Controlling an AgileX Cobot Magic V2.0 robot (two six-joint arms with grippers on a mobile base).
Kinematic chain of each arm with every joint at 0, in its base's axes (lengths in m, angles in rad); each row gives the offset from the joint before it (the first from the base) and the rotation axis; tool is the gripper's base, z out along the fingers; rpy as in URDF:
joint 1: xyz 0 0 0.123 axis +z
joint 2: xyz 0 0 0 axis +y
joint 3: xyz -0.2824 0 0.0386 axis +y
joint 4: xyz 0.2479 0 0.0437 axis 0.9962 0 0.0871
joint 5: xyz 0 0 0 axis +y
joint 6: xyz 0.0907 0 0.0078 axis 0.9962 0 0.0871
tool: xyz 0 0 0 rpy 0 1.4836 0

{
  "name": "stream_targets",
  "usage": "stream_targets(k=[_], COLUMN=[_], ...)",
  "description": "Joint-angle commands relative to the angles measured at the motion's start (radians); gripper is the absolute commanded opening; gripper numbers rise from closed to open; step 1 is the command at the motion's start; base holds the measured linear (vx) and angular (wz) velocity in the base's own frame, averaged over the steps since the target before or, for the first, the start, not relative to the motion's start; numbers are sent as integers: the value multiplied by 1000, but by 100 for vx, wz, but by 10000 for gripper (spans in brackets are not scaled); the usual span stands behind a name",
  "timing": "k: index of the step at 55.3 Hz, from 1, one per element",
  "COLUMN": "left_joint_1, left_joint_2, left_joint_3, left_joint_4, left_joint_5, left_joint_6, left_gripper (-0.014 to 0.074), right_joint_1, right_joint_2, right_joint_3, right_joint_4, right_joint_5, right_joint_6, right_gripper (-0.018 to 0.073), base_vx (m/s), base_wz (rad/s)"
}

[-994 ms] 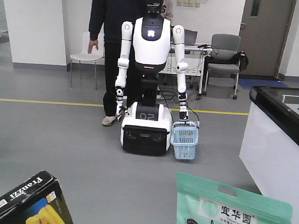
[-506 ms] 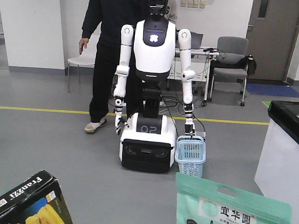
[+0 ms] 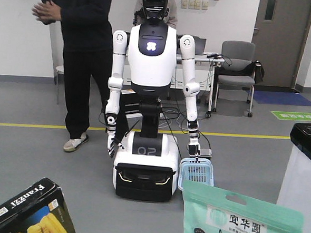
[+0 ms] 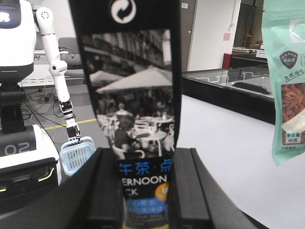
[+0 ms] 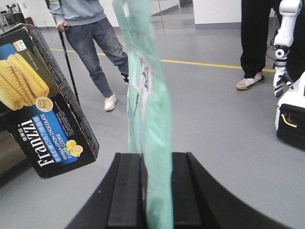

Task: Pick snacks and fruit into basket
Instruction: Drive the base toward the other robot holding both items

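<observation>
My left gripper (image 4: 145, 160) is shut on the black snack box (image 4: 128, 86), held upright; the box also shows at lower left of the front view (image 3: 28, 209). My right gripper (image 5: 148, 164) is shut on the mint-green snack pouch (image 5: 147, 95), seen edge-on, and low right in the front view (image 3: 241, 219). The light-blue basket (image 3: 196, 173) hangs from the hand of a white wheeled robot (image 3: 151, 58) facing me, beside its base; the left wrist view shows the basket (image 4: 77, 155) too. The fruit is out of view.
A person in black (image 3: 83, 48) stands behind the white robot on the left. A white counter with a dark top (image 3: 306, 157) is at the right edge. Chairs and a desk line the back wall. Another person with a cane (image 5: 90, 28) stands to my side.
The white robot with the basket has come closer and shifted left in the front view; the person behind it has moved left. Box and pouch stay put in my grippers.
</observation>
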State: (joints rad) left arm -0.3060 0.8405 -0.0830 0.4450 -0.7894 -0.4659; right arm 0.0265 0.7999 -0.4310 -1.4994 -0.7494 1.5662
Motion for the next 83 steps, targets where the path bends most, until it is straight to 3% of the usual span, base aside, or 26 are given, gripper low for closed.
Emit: stream_targets(k=[1, 83], left_joint_1=[-5, -5], left_joint_2=[-7, -7], left_joint_3=[-25, -25], left_joint_4=[-27, -27], left_joint_5=[-92, -92], left_joint_6=[-1, -1], left_gripper=[0, 0], right_joint_1=[-1, -1], right_joint_2=[-8, -8], right_joint_3=[-33, -33], right_joint_4=[62, 62], right_joint_5=[-20, -20], right_joint_6=[-11, -11], right_gripper=[-9, -9], base_vx=[49, 41], base_wz=[-5, -3])
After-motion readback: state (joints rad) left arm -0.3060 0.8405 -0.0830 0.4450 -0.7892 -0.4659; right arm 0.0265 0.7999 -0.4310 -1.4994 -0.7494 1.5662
